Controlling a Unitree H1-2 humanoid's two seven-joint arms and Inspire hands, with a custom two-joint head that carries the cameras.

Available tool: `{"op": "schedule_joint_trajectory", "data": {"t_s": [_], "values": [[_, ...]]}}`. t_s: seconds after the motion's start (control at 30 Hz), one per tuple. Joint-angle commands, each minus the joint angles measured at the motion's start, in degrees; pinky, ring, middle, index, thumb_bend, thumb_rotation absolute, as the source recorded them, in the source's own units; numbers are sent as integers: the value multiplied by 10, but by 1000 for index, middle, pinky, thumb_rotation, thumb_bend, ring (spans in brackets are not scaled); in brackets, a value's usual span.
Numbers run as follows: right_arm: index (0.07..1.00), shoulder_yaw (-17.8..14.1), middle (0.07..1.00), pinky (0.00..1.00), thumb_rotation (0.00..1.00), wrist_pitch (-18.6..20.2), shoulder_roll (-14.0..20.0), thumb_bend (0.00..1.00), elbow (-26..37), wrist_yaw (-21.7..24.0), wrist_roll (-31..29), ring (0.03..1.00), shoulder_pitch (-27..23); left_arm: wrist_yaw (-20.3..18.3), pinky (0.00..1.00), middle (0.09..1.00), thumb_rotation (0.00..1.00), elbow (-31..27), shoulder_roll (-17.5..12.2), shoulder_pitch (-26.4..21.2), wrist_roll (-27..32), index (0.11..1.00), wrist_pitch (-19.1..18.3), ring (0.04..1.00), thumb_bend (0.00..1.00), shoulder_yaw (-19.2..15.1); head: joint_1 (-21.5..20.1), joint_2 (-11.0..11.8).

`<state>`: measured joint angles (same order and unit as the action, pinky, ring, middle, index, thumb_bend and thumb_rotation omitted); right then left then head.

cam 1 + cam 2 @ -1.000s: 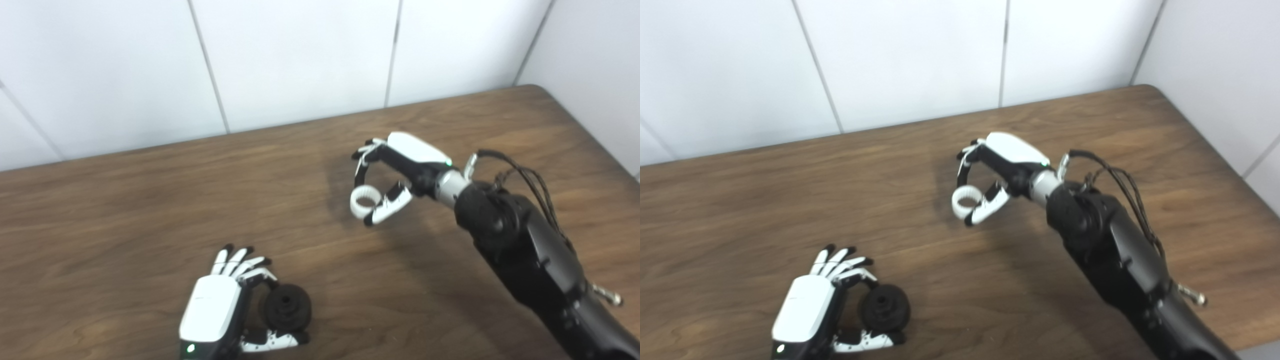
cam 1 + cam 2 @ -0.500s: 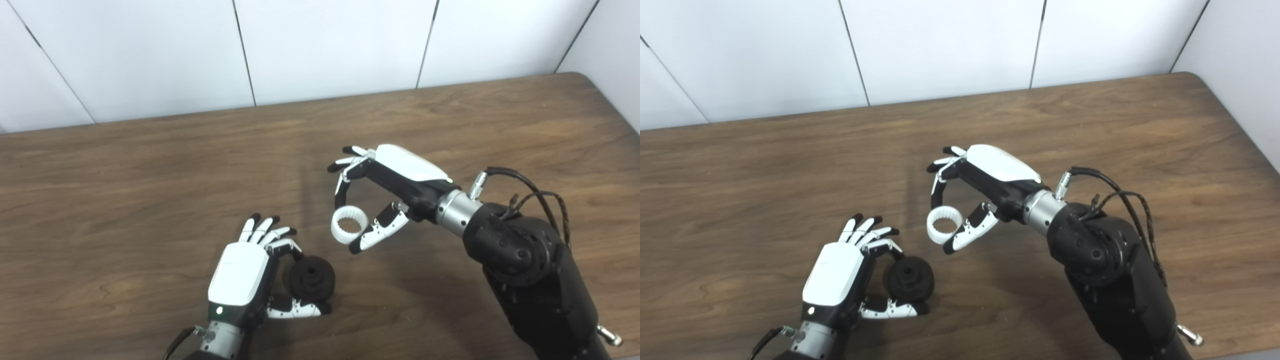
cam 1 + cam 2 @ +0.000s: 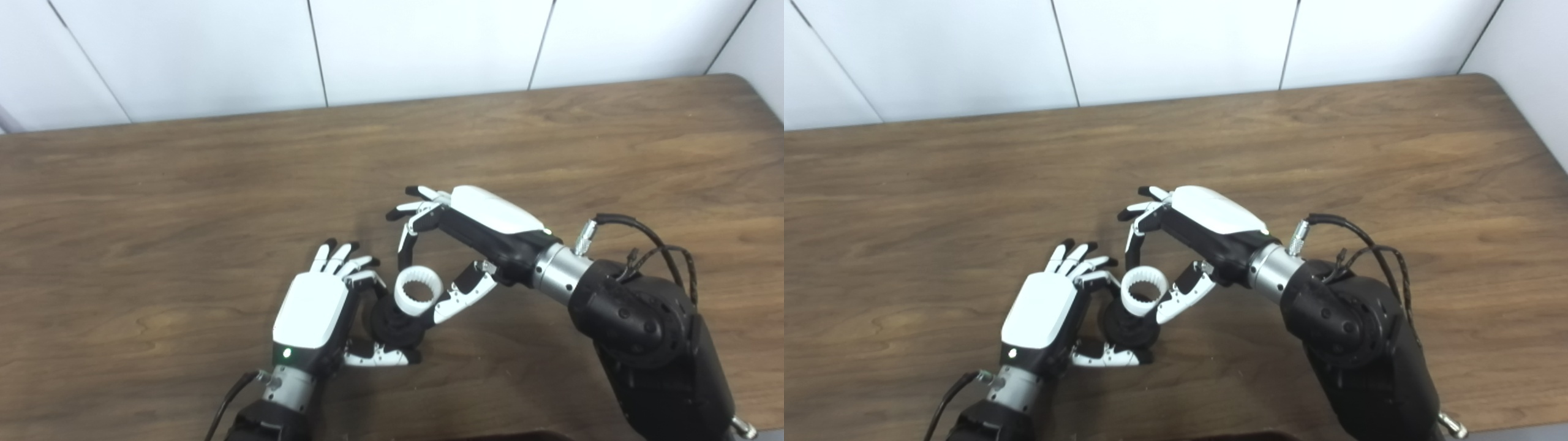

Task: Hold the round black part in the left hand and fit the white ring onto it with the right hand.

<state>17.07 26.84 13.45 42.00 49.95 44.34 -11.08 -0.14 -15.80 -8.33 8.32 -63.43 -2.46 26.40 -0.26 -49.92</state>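
Our left hand (image 3: 311,309) pinches the round black plastic part (image 3: 398,324) between fingers & thumb just above the brown wooden table (image 3: 153,202), prob. to steady it w/ its open face up toward the incoming piece. Our right hand (image 3: 484,223) grips the white toothed plastic ring (image 3: 418,293) at its rim, fingertip vs thumb, leaving the bore clear; the ring overlaps the part's upper edge, bore axis tilted up toward us, roughly in line w/ the part's axis, seating not yet evident.

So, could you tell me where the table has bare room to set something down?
The table is bare left of the left hand, along the wall, and beyond the right hand. It is crowded at centre front, where both hands meet at the white ring and black part.
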Motion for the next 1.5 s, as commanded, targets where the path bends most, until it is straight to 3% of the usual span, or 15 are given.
{"op": "schedule_joint_trajectory", "data": {"t_s": [0.0, 0.83, 1.47], "values": [[483, 5, 871, 1000, 130, -6, -1, 523, 17, -8, 5, 998, -8, -19, 1000, 808, 56, -2, 2, -1, -12, 485, -1, 926, 524, 10, 1, -1], [483, 30, 865, 1000, 130, -61, 5, 523, -30, -66, -2, 1000, -2, -27, 1000, 806, 56, -5, 15, -6, -20, 485, -16, 932, 524, 19, 9, -4], [484, 30, 865, 1000, 127, -63, 21, 522, -38, -73, 1, 1000, 5, -19, 1000, 798, 56, -4, 17, -8, -25, 484, -15, 924, 524, 21, 5, -3]]}}
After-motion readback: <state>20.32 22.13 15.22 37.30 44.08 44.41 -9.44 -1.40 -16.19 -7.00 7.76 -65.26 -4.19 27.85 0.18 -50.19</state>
